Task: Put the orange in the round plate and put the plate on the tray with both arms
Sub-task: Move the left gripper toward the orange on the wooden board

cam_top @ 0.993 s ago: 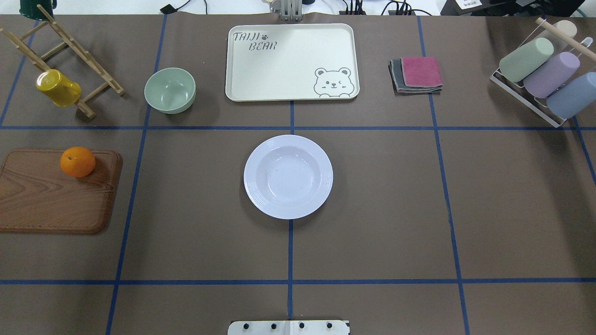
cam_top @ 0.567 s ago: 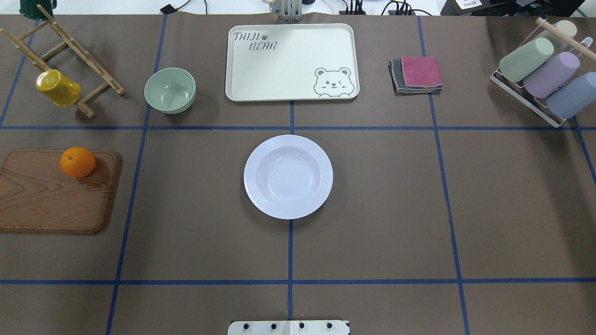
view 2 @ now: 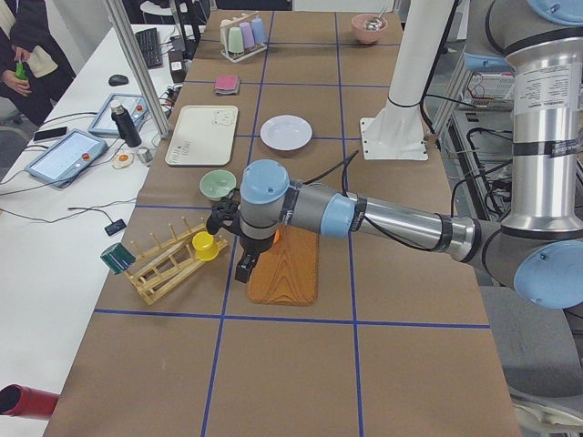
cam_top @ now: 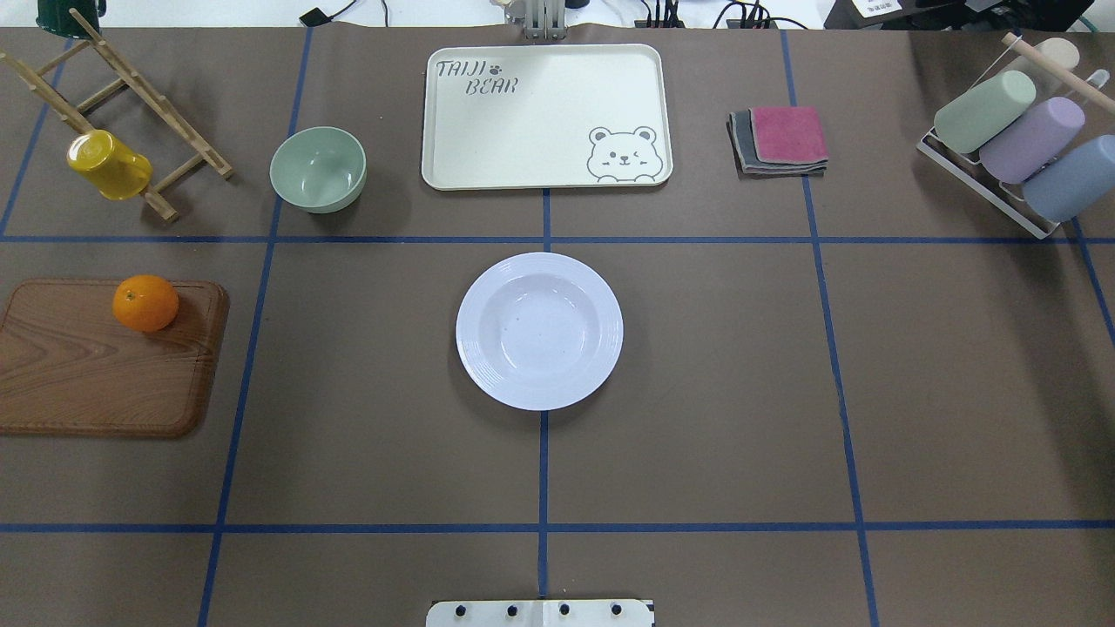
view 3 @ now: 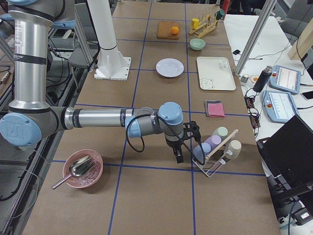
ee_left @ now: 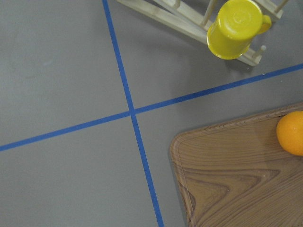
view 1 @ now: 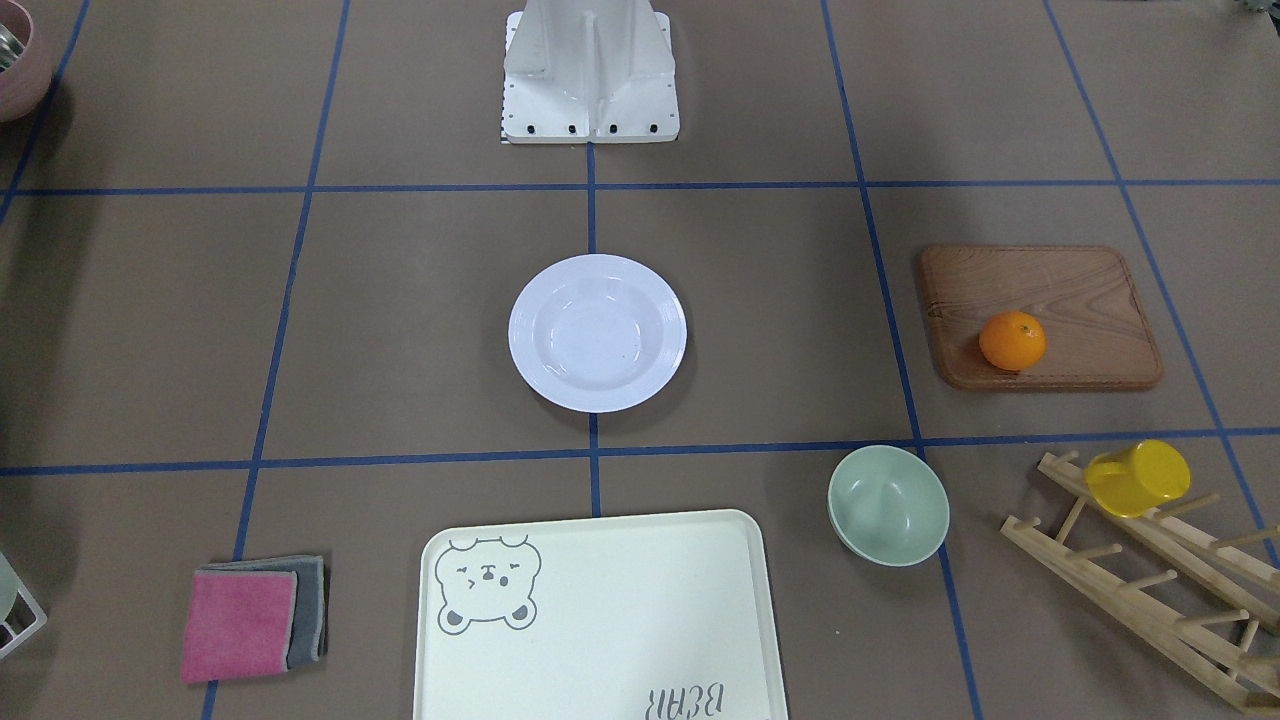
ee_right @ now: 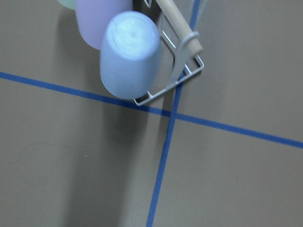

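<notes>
Under the left claw [view 2: 244, 271] is the brown wooden board [cam_top: 87, 383], with the orange [cam_top: 145, 303] on it near the board's far corner. The left wrist view catches the orange only at its right edge, so the claw isn't centred over it yet. Left claw opening: fully open. The right claw [view 3: 179, 155] hangs well above the table just beside the pastel cups [cam_top: 1032, 139] in their wire rack, well apart from every task item. It's fully open too.

The round plate [cam_top: 539, 331] sits empty mid-surface [cam_top: 714, 409], between the two claws and well apart from both. The tray [cam_top: 544, 113] lies beyond the plate, away from the robot base. No part of the task is done.

Step in hand, by my read: the left claw goes for the orange. To do it well:
- Shift until the fruit is centred under the claw.
- Stay fully open, then come straight down.
- Close around its widest band.

It's round and probably rolls if one finger touches first, so both should meet it together. Squeeze gently. Keep away from the yellow cup [ee_left: 234, 28] on the wooden peg rack [cam_top: 193, 138] close by.

Writing: the tray reads "TAIJI BEAR" with a paw mark, and there's a bear face drawing in one corner. No other legible text.
</notes>
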